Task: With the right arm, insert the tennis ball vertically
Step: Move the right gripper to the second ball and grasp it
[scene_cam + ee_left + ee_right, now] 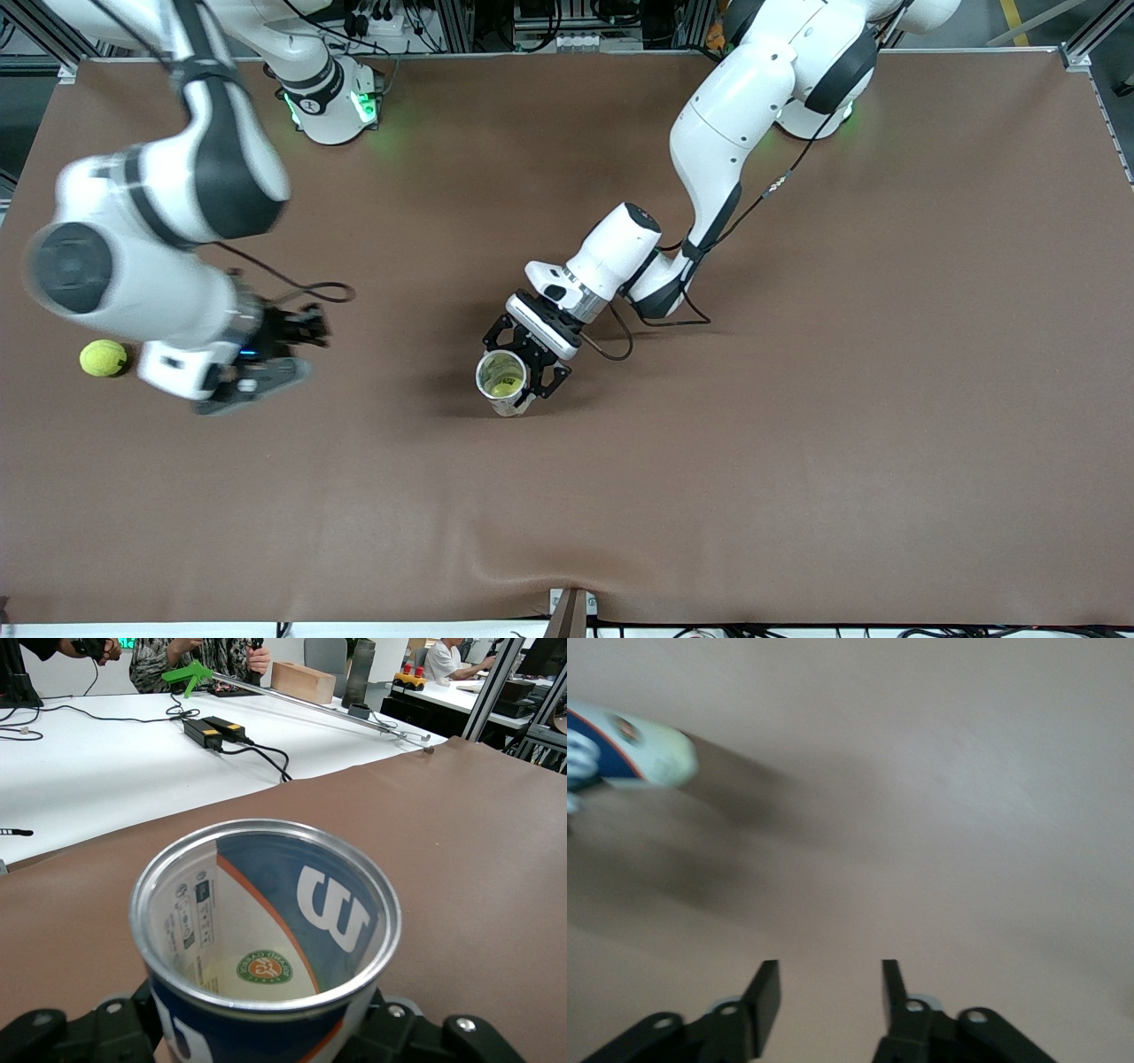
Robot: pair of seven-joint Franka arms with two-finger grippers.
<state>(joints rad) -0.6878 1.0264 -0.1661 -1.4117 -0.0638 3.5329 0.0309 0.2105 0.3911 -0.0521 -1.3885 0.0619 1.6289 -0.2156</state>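
A yellow-green tennis ball lies on the brown table near the right arm's end. My right gripper is beside it, a little toward the table's middle. In the right wrist view the gripper is open and empty over bare table. My left gripper is shut on a clear tennis-ball can with a blue and white label. It holds the can upright at the table's middle with the open metal rim facing up. Something yellow-green shows at the can's bottom. The can also shows in the right wrist view.
The brown mat covers the whole table and has a wrinkle at the edge nearest the front camera. A black cable loops from the right wrist. The left wrist view shows a white bench with cables and tools off the table.
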